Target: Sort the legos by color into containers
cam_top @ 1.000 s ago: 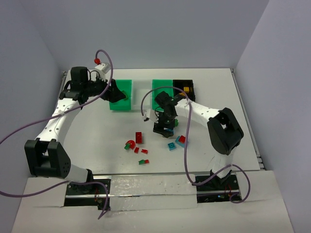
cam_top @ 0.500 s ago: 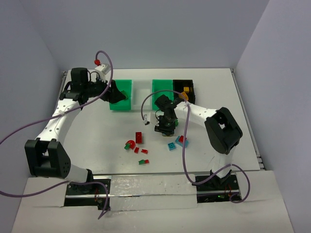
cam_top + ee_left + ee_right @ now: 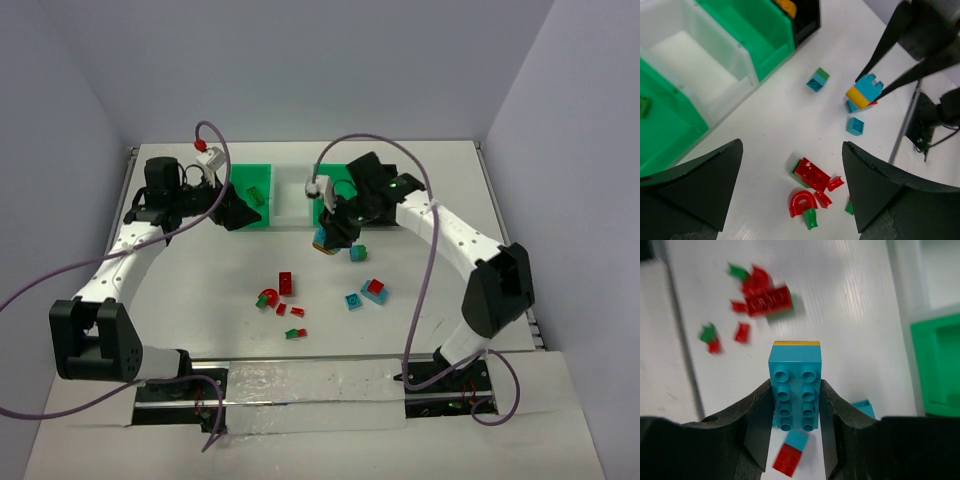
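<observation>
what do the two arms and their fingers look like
Both arms, left and right, have white links with black joints and bases. A thin purple cable loops along each. The fingers are matte black: broad wedges on the left, curved pads on the right.

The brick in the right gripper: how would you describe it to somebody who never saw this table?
Find the row of bins at the far side of the table. In front of its middle, the right gripper holds a brick. It is cyan with a yellow layer, and the only one held; the other bricks lie loose.
</observation>
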Robot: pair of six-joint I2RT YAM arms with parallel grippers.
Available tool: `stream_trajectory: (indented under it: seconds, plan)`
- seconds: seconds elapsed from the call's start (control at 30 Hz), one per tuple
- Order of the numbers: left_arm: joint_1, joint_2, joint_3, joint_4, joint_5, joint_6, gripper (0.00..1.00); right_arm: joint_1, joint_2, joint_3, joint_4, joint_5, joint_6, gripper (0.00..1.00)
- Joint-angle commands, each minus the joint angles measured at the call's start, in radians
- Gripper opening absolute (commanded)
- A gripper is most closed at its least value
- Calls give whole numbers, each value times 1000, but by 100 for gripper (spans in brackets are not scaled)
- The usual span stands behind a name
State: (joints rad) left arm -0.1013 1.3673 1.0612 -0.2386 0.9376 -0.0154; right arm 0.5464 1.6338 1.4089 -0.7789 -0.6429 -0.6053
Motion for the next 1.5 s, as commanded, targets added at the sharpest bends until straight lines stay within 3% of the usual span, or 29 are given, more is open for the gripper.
stream_trajectory:
  seconds: [0.0, 0.27, 0.73, 0.9, 1.1, 1.27, 1.37, 1.47]
  plan:
    - [-43, -59, -26, 132, 173, -25, 91, -5, -101, 2, 135, -311, 285, 0]
    - [-140, -62, -50, 226, 259, -138, 91, -5, -101, -32, 354, -457, 527, 0]
    - [-243, -53, -51, 242, 406, -151, 91, -5, -77, -29, 391, -495, 570, 0]
    - [-271, -40, -46, 263, 397, -186, 87, -2, -71, -18, 394, -501, 573, 0]
    - [-276, -29, -59, 335, 369, -261, 65, -2, -90, -29, 406, -503, 577, 0]
    - [-275, -20, -61, 338, 353, -266, 35, -2, -100, -36, 409, -506, 579, 0]
    - [-275, -16, -62, 306, 345, -239, 9, -15, -103, -37, 413, -509, 585, 0]
    - [-271, -15, -61, 200, 321, -140, 1, -61, -100, -31, 427, -522, 601, 0]
